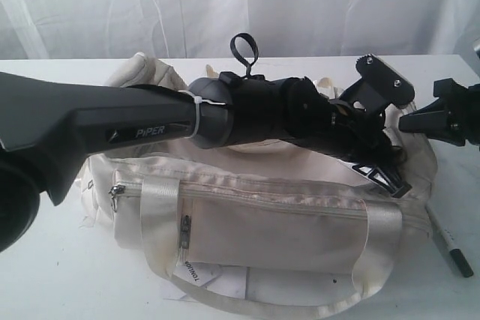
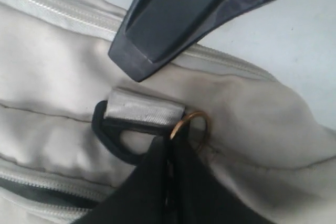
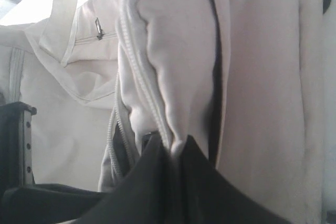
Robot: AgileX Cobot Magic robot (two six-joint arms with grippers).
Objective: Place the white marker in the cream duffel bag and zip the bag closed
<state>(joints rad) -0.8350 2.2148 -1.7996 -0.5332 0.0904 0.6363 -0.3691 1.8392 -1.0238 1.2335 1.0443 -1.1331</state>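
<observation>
The cream duffel bag (image 1: 285, 222) lies across the middle of the table. The white marker (image 1: 442, 236) lies on the table just off the bag's right end, outside it. My left gripper (image 1: 391, 182) reaches across the bag to that right end. In the left wrist view it (image 2: 170, 140) is shut on a small brass zipper ring (image 2: 195, 123), beside a black strap ring (image 2: 107, 136). My right gripper (image 1: 409, 121) comes in from the right. In the right wrist view it (image 3: 176, 146) is shut on a fold of bag fabric (image 3: 173, 103) by the grey zipper (image 3: 137, 51).
The left arm (image 1: 135, 121) covers the bag's top opening in the exterior view. A webbing handle (image 1: 161, 207) and a paper tag (image 1: 217, 279) hang at the bag's front. White curtains stand behind the table. Bare table (image 1: 52, 275) shows at the front left.
</observation>
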